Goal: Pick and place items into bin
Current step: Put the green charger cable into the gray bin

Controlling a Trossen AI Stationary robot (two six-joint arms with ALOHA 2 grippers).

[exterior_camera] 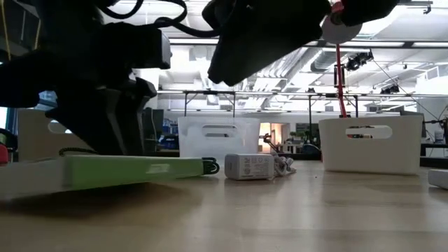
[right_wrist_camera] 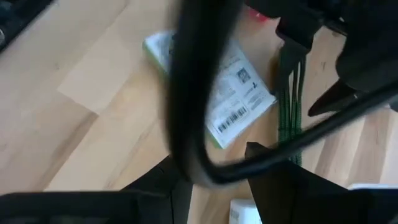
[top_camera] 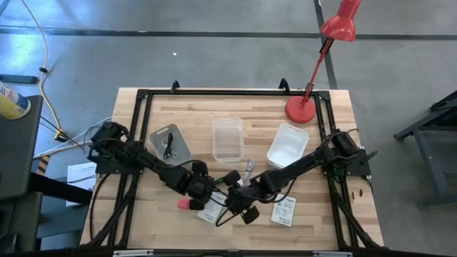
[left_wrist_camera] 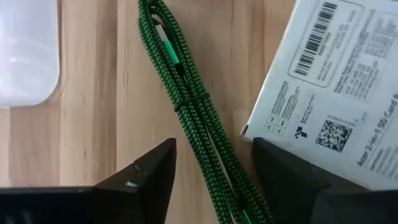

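My left gripper (left_wrist_camera: 211, 180) is low at the table's near middle, fingers spread either side of the green braided cable (left_wrist_camera: 189, 106), lined up w/ it to pinch. Boxed packet (left_wrist_camera: 329, 93) lies just right. Right gripper (right_wrist_camera: 214, 180) hovers nearby, fingers apart, nothing in it.

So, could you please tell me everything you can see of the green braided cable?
The green braided cable is a bundle of dark and bright green woven strands, folded into parallel runs and cinched by a thin tie near the middle. It lies flat on the wooden table, right beside a white printed packet. The left gripper straddles it with fingers on either side, not yet clamped; the left wrist view shows no contact.
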